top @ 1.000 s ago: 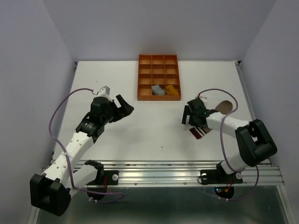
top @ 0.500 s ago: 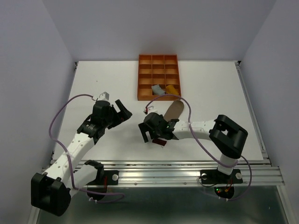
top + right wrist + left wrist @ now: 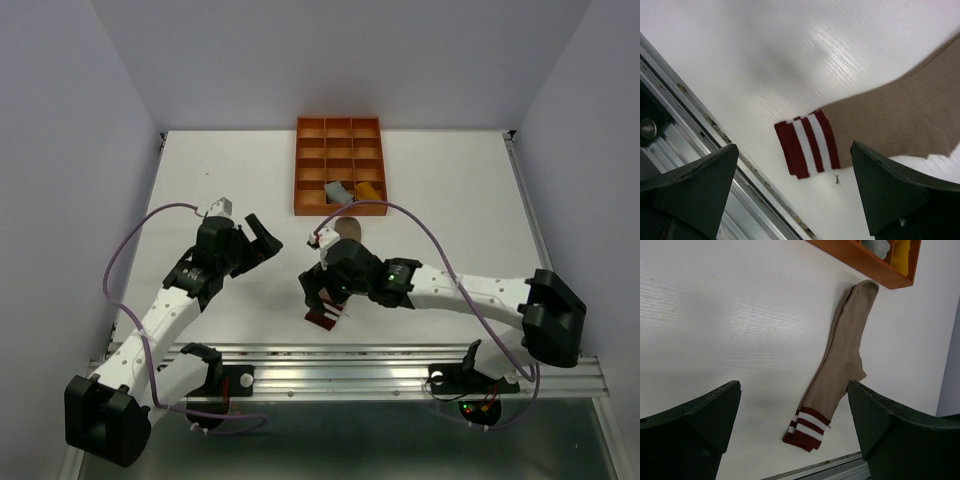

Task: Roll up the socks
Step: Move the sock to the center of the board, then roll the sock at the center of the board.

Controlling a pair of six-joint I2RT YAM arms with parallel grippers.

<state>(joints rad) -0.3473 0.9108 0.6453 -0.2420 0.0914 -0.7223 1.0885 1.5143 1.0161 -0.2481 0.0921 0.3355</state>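
The taupe-brown sock lies flat and stretched out on the white table, its toe (image 3: 349,231) near the tray and its maroon-white cuff (image 3: 322,319) near the front edge. It also shows in the left wrist view (image 3: 840,360) and the right wrist view (image 3: 900,115). My right gripper (image 3: 322,298) hovers open just above the cuff (image 3: 807,144), holding nothing. My left gripper (image 3: 262,238) is open and empty, left of the sock, looking at it (image 3: 794,385). The grey sock (image 3: 338,192) and the mustard sock (image 3: 370,190) sit rolled in the tray.
The orange compartmented tray (image 3: 340,150) stands at the back centre; its front wall shows in the left wrist view (image 3: 860,260). The metal rail (image 3: 400,355) runs along the table's front edge, close to the cuff, and shows in the right wrist view (image 3: 685,125).
My right gripper has swept from the right side to the middle front, and the taupe sock moved with it. The sock now lies straight. My left arm shifted only slightly.
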